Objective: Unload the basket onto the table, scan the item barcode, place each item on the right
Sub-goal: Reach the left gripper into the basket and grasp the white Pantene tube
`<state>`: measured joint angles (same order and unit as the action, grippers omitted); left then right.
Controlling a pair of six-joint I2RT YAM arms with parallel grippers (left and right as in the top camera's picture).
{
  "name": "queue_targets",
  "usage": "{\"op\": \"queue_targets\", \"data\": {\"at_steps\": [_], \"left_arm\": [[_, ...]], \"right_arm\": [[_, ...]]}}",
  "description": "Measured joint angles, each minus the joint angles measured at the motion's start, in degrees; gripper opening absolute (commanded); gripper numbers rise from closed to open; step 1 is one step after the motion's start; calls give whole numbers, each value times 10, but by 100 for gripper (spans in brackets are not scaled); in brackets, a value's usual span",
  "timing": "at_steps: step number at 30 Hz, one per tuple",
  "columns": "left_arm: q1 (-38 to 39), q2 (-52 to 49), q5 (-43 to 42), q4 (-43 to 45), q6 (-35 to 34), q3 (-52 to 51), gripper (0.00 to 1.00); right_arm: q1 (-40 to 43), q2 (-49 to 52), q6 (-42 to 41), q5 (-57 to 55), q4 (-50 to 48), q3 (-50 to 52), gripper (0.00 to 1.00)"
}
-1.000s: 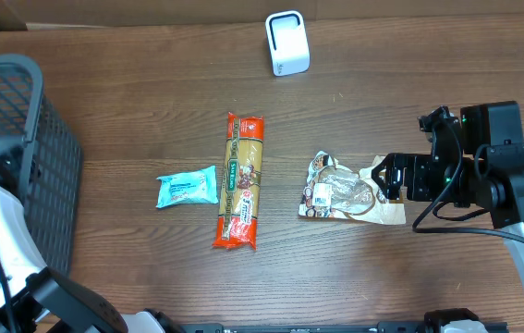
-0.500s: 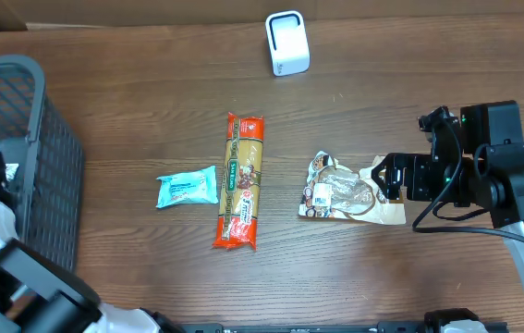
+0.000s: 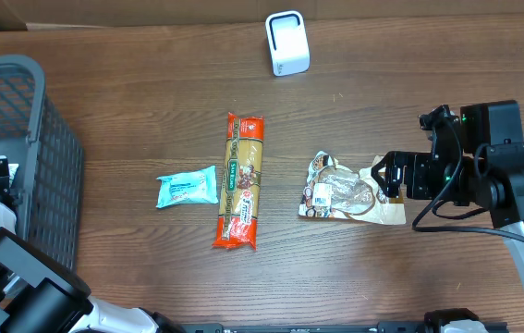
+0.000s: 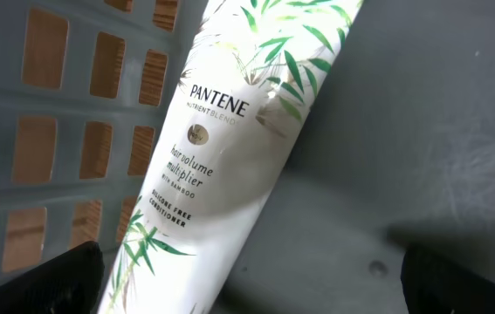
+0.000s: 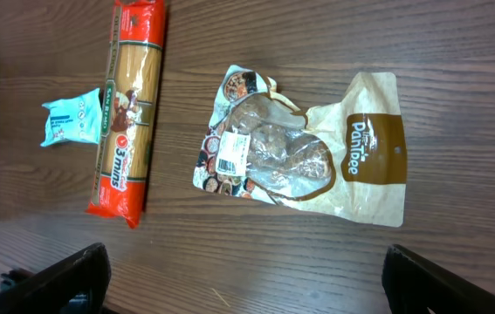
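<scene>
The bag (image 3: 349,190) is laid flat on the desk (image 3: 428,74), label upward, presumably so the barcode is exposed; it is well apart from the scanner (image 3: 287,43). The right pincer (image 3: 383,176) is set wide open well above the desk, clear of the bag. The left pincer (image 4: 256,283), also open, is positioned over a bottle (image 4: 221,148) in the basket (image 3: 21,157).

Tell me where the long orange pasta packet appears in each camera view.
Overhead: the pasta packet lies near the picture's middle, running top to bottom.
Left wrist: not in it.
Right wrist: the pasta packet is at upper left, again running top to bottom.
Shared landmark: the small blue packet, just left of it in both views.
</scene>
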<state>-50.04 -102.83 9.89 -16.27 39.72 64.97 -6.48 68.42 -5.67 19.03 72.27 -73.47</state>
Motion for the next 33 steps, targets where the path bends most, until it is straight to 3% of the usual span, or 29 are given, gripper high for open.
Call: {"op": "queue_targets", "data": {"at_steps": [8, 11, 14, 19, 22, 26, 33], "left_arm": [[-49, -16, -3, 7, 18, 0, 100], [-80, -24, -18, 14, 0, 0, 93], [-97, -28, -47, 9, -22, 0, 80], [-98, -48, -108, 2, -72, 11, 69], [-96, -62, -146, -2, -99, 21, 49], [-79, -67, -172, -10, -110, 24, 4], [-38, -65, -174, -39, -131, 42, 4]], "right_arm": [[0, 0, -2, 0, 7, 0, 100], [0, 0, -1, 0, 7, 0, 100], [0, 0, -2, 0, 7, 0, 100], [0, 0, -3, 1, 7, 0, 100], [0, 0, -3, 1, 7, 0, 100], [0, 0, -3, 2, 7, 0, 100], [0, 0, -3, 3, 7, 0, 100]]}}
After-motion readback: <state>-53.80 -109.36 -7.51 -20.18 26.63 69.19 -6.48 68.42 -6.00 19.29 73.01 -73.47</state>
